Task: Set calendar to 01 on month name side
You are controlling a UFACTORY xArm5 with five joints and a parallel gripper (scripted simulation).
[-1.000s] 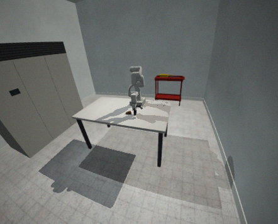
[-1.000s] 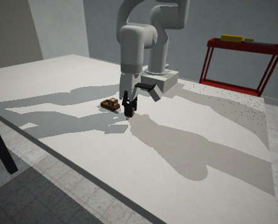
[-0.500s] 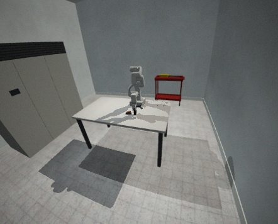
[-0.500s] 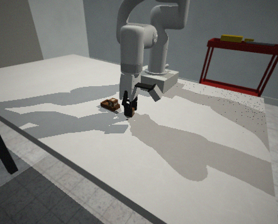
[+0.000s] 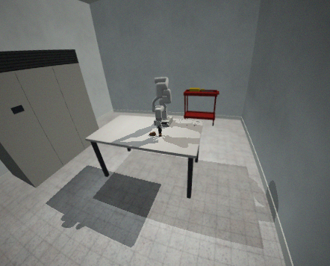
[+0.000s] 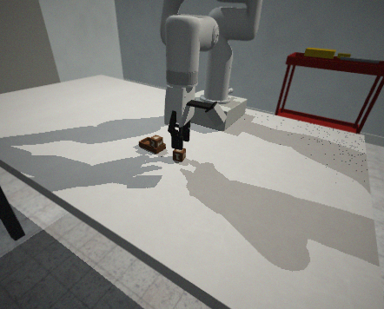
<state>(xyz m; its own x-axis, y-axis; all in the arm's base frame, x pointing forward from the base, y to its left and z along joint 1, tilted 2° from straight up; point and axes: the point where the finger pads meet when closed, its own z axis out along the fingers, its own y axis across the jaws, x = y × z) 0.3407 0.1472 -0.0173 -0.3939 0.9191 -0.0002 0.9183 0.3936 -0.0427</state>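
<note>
A small brown wooden tray point(image 6: 150, 147) lies flat on the white table, right of my gripper. One brown digit cube point(image 6: 157, 140) sits in the tray at its left end. A second brown digit cube point(image 6: 179, 154) stands on the table top outside the tray, just left of it. My gripper point(image 6: 179, 140) hangs straight down just above this second cube, with its dark fingers apart and nothing between them. In the top view the tray point(image 5: 151, 133) and gripper point(image 5: 160, 130) are tiny near the table's middle. The digits and the month side are too small to read.
The arm's base point(image 6: 218, 108) stands on the table behind the tray. A red cart point(image 6: 334, 88) with yellow items stands on the floor beyond the table. Grey cabinets point(image 5: 33, 112) line the left wall.
</note>
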